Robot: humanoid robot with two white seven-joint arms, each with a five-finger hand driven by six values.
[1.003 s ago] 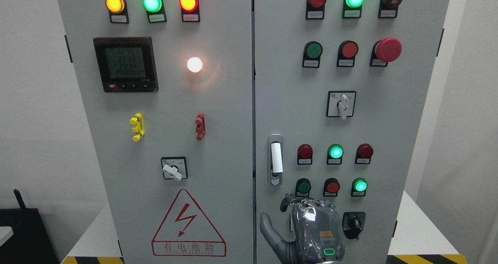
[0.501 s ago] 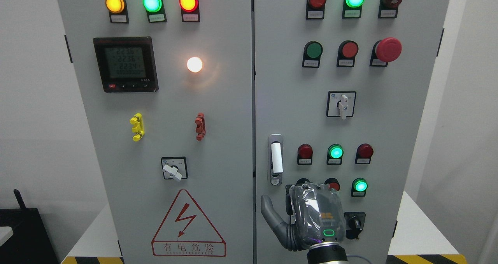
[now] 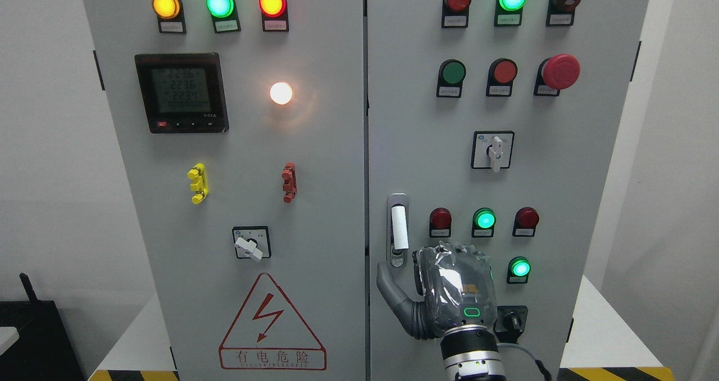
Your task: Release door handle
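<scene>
The right hand (image 3: 455, 288) stood upright against the right-hand door of the grey cabinet (image 3: 337, 145), back of the hand to the camera, its arm coming up from the bottom edge right of the middle. The fingers (image 3: 449, 252) were curled over at the top and held nothing; the thumb (image 3: 390, 288) stuck out to the side, bare. The door handle (image 3: 398, 229), a white lever in a metal frame, sat just up and across from the thumb tip, close to it but untouched, with the keyhole at its foot nearest the thumb. Right above the knuckles ran a row of three lamps, the middle green lamp (image 3: 484, 219) lit. Level with the knuckles on the far side glowed another green lamp (image 3: 520, 268); whatever lay between it and the handle was covered by the hand itself. Down by the wrist, a black rotary switch (image 3: 510, 320) peeked out. Well above, a white selector switch (image 3: 494, 152) and a red mushroom button (image 3: 560, 72) stood clear.
</scene>
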